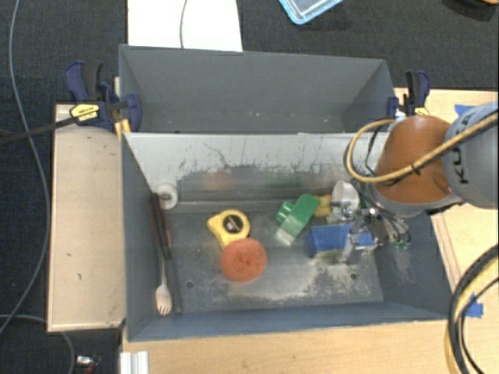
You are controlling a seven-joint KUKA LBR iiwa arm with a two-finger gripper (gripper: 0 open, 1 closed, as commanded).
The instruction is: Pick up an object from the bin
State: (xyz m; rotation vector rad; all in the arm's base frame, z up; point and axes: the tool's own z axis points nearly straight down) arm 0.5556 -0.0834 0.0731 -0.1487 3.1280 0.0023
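My gripper [357, 236] is low at the right side of the bin floor, under the orange wrist cover. Right against its left side lies a blue block-like thing [323, 240]; whether the gripper has hold of it is hidden. A green plastic thing with a pale end [295, 215] lies tilted just beyond the blue one, to the upper left. A small yellow piece [326, 204] shows behind the green thing, near the back wall.
A round orange-red pad [244, 259] and a yellow tape measure [228, 225] sit mid-floor. A long dark-handled fork or spoon lies along the left wall, with a white ring [166, 197] at its far end. The arm and its cables hang over the right rim.
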